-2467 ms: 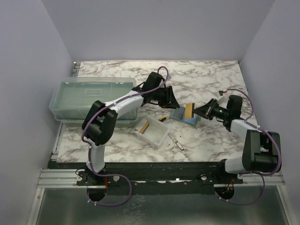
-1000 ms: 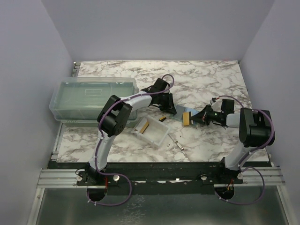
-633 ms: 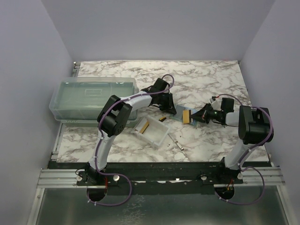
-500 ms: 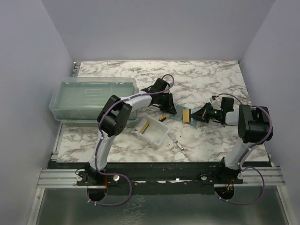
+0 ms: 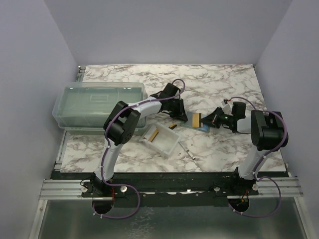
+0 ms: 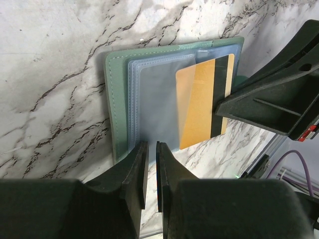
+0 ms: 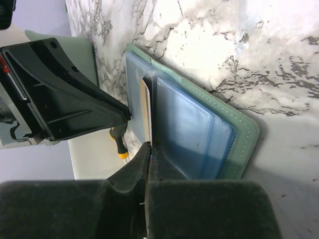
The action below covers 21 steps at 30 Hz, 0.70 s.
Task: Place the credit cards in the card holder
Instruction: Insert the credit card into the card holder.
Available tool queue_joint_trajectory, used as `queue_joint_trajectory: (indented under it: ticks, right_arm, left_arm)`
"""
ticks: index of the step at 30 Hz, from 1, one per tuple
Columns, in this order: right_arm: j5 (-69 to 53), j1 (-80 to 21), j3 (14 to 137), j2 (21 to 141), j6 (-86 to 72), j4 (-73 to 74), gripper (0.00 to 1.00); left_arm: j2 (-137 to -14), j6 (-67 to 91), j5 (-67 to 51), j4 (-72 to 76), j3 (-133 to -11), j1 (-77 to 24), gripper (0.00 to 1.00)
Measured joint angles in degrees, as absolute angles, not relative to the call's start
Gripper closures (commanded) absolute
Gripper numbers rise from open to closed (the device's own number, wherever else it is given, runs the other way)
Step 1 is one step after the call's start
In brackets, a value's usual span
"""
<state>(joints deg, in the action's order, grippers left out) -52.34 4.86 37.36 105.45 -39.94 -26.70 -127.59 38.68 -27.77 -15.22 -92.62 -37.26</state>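
The card holder (image 5: 200, 125) lies open on the marble table, sage green outside with pale blue and clear sleeves inside (image 6: 119, 99). My left gripper (image 5: 182, 117) is shut on the holder's near edge (image 6: 149, 149), jaws almost together. My right gripper (image 5: 210, 121) is shut on the gold credit card (image 5: 196, 120), which has a black stripe and stands on edge in the right wrist view (image 7: 146, 107). Only a front corner of the card sits under a clear sleeve of the holder (image 6: 199, 104). My right gripper's fingers (image 6: 269, 104) are at the card's outer end. No black card shows.
A small clear tray (image 5: 162, 140) holding a tan piece (image 5: 154, 134) sits in front of the holder. An orange-handled black tool (image 7: 118, 142) lies beside it. A large translucent lidded box (image 5: 97, 104) stands at the left. A small metal part (image 5: 189, 152) lies near the front.
My right gripper has carried the gold card leftward and lower, pushing it into the holder's sleeve. My left gripper has come down onto the holder's edge and has held still for the last second.
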Motion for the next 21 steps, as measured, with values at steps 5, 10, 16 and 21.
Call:
queue_joint_trajectory:
  ticks: [5,10,16,21]
  right_arm:
    - [-50.41,4.21,35.9,105.43,-40.56,-30.35,1.0]
    - [-48.66,3.75,34.15,105.41,-41.17,-33.89,1.0]
    - [-46.17,3.44,31.31,103.55,-42.72,-37.15,1.0]
    - [-44.73,3.36,29.89,102.63,-44.31,-39.62,1.0]
  left_arm:
    - [-127.59,38.74,-27.77,-15.22,-92.62,-37.26,0.82]
    - [-127.59,38.74,-27.77,-15.22,-92.62,-37.28,0.82]
    - [-127.59,38.74,-27.75,-15.16,-92.62,-37.43,0.82]
    - [-127.59,38.74,-27.77,-15.14,-92.55,-37.63,0.82]
